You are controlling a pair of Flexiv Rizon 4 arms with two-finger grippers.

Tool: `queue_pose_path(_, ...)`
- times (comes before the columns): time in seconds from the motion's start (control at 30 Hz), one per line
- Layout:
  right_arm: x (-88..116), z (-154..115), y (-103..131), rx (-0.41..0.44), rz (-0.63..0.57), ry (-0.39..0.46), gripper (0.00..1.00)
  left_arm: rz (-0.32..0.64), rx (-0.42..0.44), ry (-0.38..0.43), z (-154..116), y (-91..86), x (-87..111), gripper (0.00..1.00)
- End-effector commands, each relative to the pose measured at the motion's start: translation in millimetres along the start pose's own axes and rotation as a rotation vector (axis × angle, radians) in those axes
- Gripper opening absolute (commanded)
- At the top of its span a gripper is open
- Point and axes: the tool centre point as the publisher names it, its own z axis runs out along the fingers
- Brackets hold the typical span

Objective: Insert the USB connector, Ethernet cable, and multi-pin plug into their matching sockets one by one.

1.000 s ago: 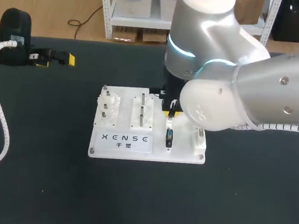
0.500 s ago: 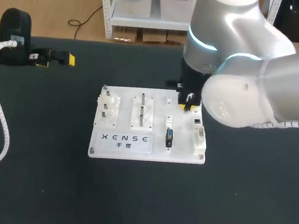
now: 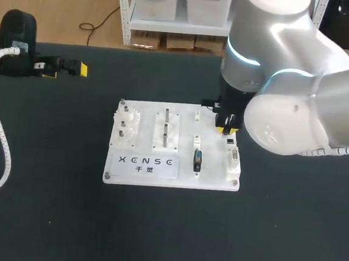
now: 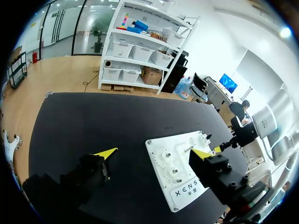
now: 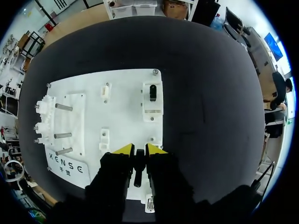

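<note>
Since a second ago the right gripper (image 5: 140, 150) has travelled sideways across the white board (image 3: 140, 174), from above the middle column of small fittings to above the column along the board's right edge, while the left gripper (image 4: 154, 153) has not shifted. In the head view the right arm comes in from the right and its bulk covers the board's far right corner, with the yellow tips showing just beyond the far end of that right column. The right wrist view shows the tips drawn close together and clamped from both sides on a narrow dark connector (image 5: 138, 167), which points down toward the board. I cannot tell which of the three connectors it is, nor whether it touches the board. Ahead of the gripper in that view a white socket block (image 5: 152, 105) with a black plug in it stands on the board. A black plug (image 3: 197, 160) lies on the board in the middle column, apart from the gripper, and two peg fixtures (image 3: 165, 130) stand on the board's left half. At the far left of the black table (image 3: 45, 211), well apart from the board, the left gripper has its fingers spread wide with nothing between them.
</note>
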Motion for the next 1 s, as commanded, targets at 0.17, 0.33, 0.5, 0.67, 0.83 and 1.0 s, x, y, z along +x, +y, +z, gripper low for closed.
queue_pose_path(0.17, 1.0, 3.0, -7.7, 0.015, 0.011, -0.002, 0.0, 0.0, 0.0, 0.0, 0.0, 0.0, 0.0, 1.0)
queue_pose_path(0.33, 1.0, 7.6, -9.9, 0.023, 0.014, 0.006, 0.0, 0.0, 0.0, 0.0, 0.0, 0.0, 0.0, 1.0)
queue_pose_path(0.5, 1.9, 9.2, -11.1, 0.028, 0.016, 0.011, 0.0, 0.0, 0.0, 0.0, 0.0, 0.0, 0.0, 1.0)
queue_pose_path(0.67, 1.6, 9.5, -14.1, 0.032, 0.021, 0.013, 0.0, 0.0, 0.0, 0.0, 0.0, 0.0, 0.0, 1.0)
queue_pose_path(0.83, 2.2, 12.2, -15.8, 0.037, 0.025, 0.017, 0.0, 0.0, 0.0, 0.0, 0.0, 0.0, 0.0, 1.0)
queue_pose_path(1.0, 1.8, 13.9, -16.6, 0.037, 0.027, 0.021, 0.0, 0.0, 0.0, 0.0, 0.0, 0.0, 0.0, 1.0)
